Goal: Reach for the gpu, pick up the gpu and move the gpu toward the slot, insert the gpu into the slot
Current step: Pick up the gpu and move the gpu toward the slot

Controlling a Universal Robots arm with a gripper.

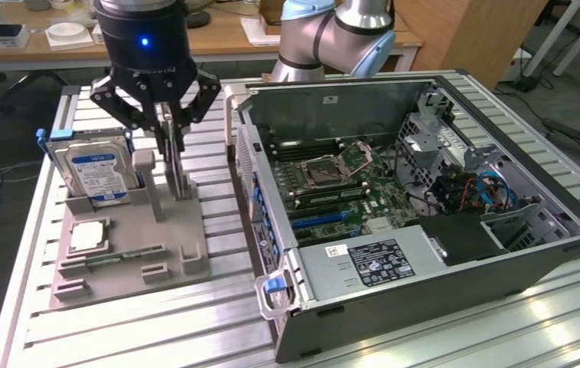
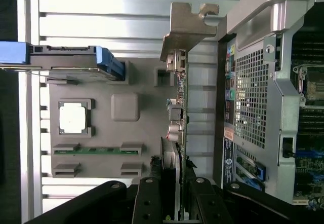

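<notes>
We see the arm (image 1: 316,42) in smooth silver-grey tubing with a pale blue joint cap (image 1: 305,9); its gripper (image 1: 171,126) is a black cylinder with one small blue light (image 1: 145,41) and black link bars (image 2: 147,203) studded with round screws.

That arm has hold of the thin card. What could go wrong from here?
The tool grips the gpu only by its thin top edge, so it could tilt or slip coming out of the grey holder. Its metal bracket sits close to the computer case wall and might snag. The hard drive stands near on the other side, leaving little room.
</notes>
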